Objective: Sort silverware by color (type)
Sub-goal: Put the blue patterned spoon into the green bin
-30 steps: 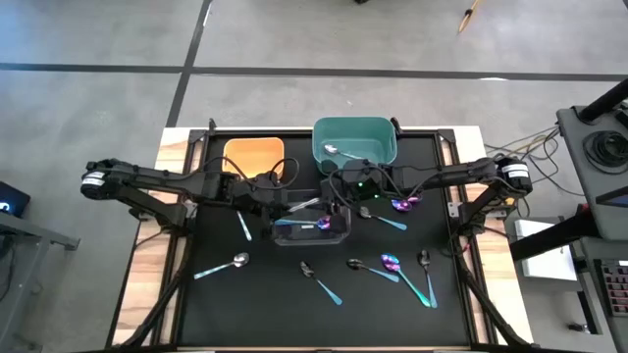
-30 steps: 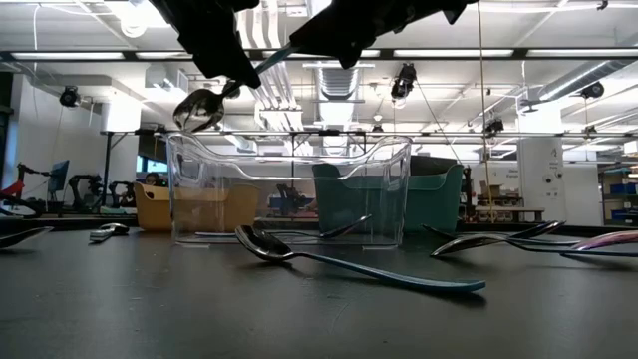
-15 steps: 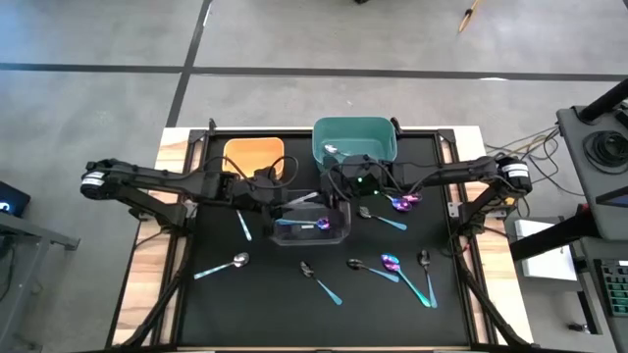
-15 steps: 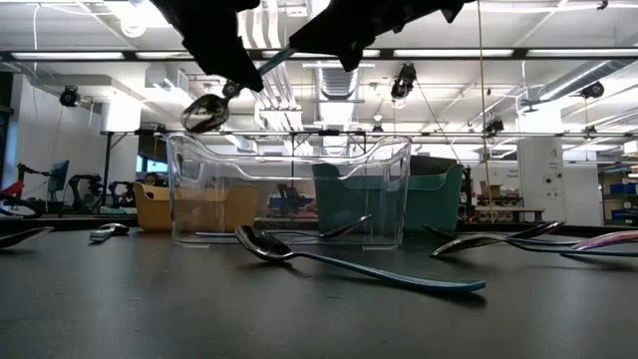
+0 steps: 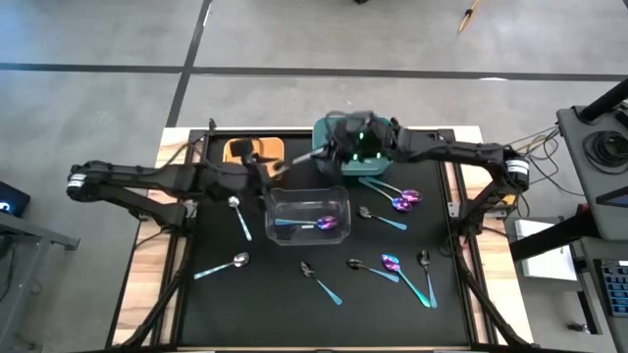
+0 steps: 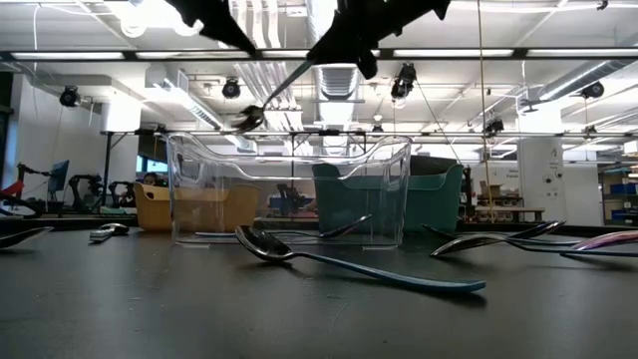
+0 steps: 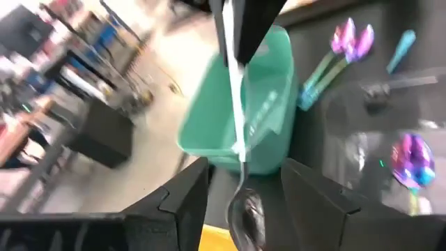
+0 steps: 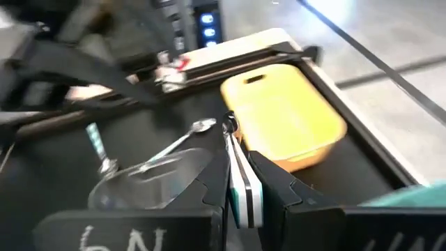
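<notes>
Overhead, a silver spoon (image 5: 296, 159) was held by its handle in the right pincer (image 5: 329, 147), clamped shut on it above the gap between the orange bin and the teal bin (image 5: 378, 167). The left pincer (image 5: 263, 167) was spread open beside the spoon's bowl, gripping nothing. Other spoons (image 5: 381, 265) were scattered on the desk (image 5: 196, 314).

— What sort of room am I driving in?
— A robotics lab, I'd say: strip lights (image 6: 558, 53), exposed ceiling ducts (image 6: 159, 80), concrete floor (image 5: 294, 39), equipment racks behind the bench (image 6: 120, 309).
</notes>
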